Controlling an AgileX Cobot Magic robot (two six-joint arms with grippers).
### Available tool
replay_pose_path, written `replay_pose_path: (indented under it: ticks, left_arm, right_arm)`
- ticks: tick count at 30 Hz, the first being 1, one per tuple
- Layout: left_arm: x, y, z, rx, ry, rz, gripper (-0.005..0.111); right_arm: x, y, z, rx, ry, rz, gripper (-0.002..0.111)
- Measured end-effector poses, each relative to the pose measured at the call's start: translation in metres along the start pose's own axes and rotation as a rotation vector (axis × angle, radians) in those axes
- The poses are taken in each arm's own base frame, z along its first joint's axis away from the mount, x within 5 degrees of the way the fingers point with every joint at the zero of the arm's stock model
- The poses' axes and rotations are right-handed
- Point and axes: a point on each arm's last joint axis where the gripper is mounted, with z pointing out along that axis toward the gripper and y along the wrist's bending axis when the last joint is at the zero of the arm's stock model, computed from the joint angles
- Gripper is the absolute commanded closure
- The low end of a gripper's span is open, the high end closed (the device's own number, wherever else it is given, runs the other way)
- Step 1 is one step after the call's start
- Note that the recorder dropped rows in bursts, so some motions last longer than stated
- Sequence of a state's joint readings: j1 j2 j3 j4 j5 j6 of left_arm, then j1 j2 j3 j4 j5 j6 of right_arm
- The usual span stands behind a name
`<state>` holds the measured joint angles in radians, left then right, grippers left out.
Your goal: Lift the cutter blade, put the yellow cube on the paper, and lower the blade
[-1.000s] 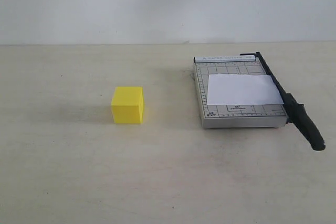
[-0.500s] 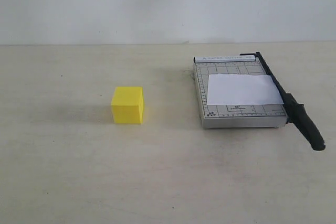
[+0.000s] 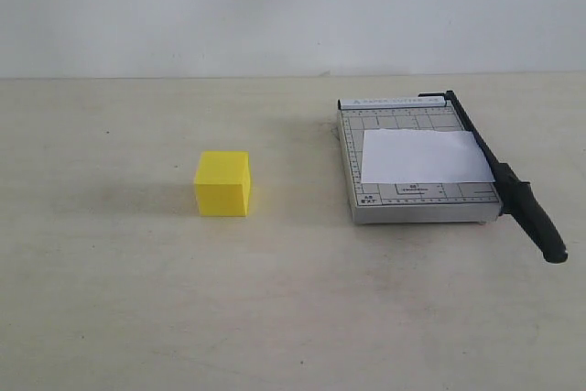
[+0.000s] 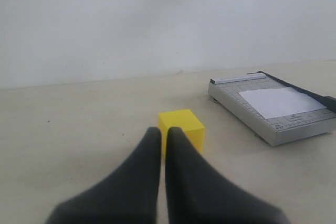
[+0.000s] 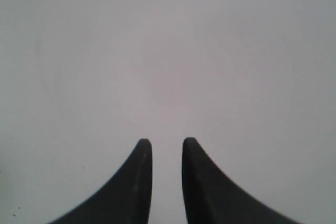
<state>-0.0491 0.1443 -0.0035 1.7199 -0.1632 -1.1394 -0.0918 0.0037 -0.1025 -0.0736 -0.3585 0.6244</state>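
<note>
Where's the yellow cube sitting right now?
Exterior view: the yellow cube rests on the table, left of centre, well clear of the trimmer board to its right.

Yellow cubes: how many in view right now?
1. The yellow cube sits on the table, left of the grey trimmer board and clear of it. The left wrist view shows the same one. No others seen, and nothing here looks able to hide one.

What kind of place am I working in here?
Probably a staged test bench, not a working office: a plain beige tabletop against a blank white wall, holding a grey gridded paper trimmer with a white paper sheet and a bright yellow cube.
</note>
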Motion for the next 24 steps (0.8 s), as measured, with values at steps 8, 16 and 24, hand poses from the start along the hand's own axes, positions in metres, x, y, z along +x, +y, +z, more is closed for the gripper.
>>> replay_pose_path:
  ticks: [8,16,24]
  left_arm:
    - [0.0,0.0,0.0,0.0,0.0,0.0,0.102]
    - [-0.016,-0.005,-0.002,0.105,-0.123,-0.338,0.102]
    - [-0.125,0.033,-0.042,0.147,-0.629,-0.12,0.102]
  right_arm:
    - [-0.023,0.016,0.006,-0.027,-0.006,-0.151,0.087]
    - [-0.034,0.021,0.007,-0.001,0.013,-0.171,0.087]
    - [-0.058,0.035,0.01,-0.001,-0.015,-0.24,0.087]
